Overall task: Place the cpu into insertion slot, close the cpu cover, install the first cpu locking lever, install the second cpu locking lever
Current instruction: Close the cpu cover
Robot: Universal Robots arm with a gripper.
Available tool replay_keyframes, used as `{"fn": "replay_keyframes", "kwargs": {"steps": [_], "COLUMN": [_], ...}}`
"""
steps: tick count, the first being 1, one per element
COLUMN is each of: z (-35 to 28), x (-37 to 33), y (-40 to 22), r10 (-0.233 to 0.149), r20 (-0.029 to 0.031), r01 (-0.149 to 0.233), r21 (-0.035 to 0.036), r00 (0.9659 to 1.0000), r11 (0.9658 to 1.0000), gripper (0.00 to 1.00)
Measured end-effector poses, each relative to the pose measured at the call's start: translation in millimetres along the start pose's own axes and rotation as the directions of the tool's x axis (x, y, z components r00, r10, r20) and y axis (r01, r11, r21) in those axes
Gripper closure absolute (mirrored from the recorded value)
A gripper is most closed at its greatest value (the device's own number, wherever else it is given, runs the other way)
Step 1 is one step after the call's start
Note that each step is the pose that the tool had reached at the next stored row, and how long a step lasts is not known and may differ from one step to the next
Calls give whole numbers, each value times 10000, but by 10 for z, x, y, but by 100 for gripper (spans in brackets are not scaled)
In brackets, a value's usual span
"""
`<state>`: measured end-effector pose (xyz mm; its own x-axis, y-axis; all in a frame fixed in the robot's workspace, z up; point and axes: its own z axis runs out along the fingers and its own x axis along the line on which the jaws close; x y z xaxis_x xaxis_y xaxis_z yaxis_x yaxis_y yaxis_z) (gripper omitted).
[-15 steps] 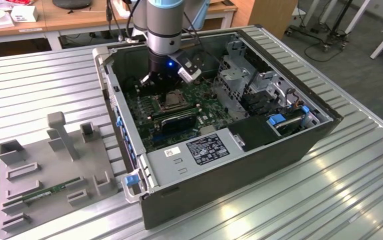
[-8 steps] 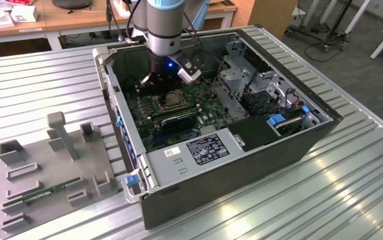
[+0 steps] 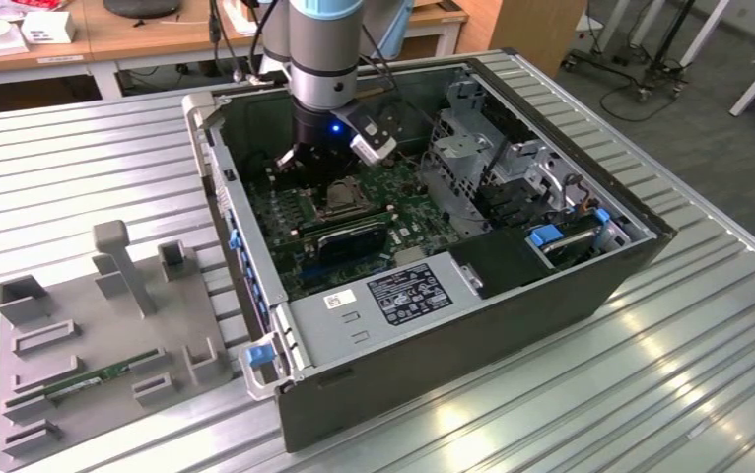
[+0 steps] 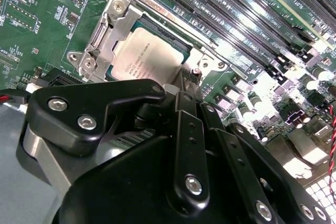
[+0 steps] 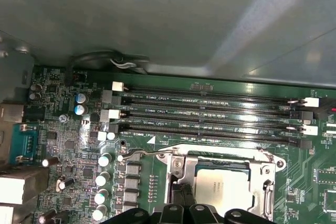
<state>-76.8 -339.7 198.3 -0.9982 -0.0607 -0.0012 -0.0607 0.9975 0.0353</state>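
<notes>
Since the small flat silver-tan cpu already lies in the dark square insertion slot under the lowered thin silver cpu cover, seemingly only the thin wire locking levers are left, and the black gripper, jaws pinched together empty, hovers at the cover's edge.

cpu dull metal; cpu cover shiny steel; circuit board glossy green.

A ribbed silver desk is spread across the foreground — overhead light is reflected in soft patches along its slats. Behind it, wooden tables are lined up, and grey floor is shown beyond — wheeled stand bases are parked there.
</notes>
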Motion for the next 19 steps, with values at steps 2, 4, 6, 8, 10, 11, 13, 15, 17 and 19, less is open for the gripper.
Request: {"fn": "replay_keyframes", "kwargs": {"steps": [2,4,6,8,10,11,13,15,17,19], "z": [4,5,7,6,5,1,-8,-15,-20,-24], "x": [0,0,0,0,-1,-1,-2,-2,-1,-1], "y": [0,0,0,0,0,1,3,3,2,2], "r10": [0,-1,-1,-1,-1,-1,-1,-2,-1,-1], "r20": [-2,-1,1,0,2,6,11,7,4,3], "r01": [0,1,1,1,1,1,1,2,1,1], "r21": [1,1,-1,0,-3,-8,-13,-9,-5,-3], "r00": [10000,10000,10000,10000,10000,10000,10000,10000,10000,10000], "r11": [10000,10000,10000,10000,10000,10000,10000,10000,10000,10000], "gripper": [89,89,89,89,89,89,89,89,89,89]}}
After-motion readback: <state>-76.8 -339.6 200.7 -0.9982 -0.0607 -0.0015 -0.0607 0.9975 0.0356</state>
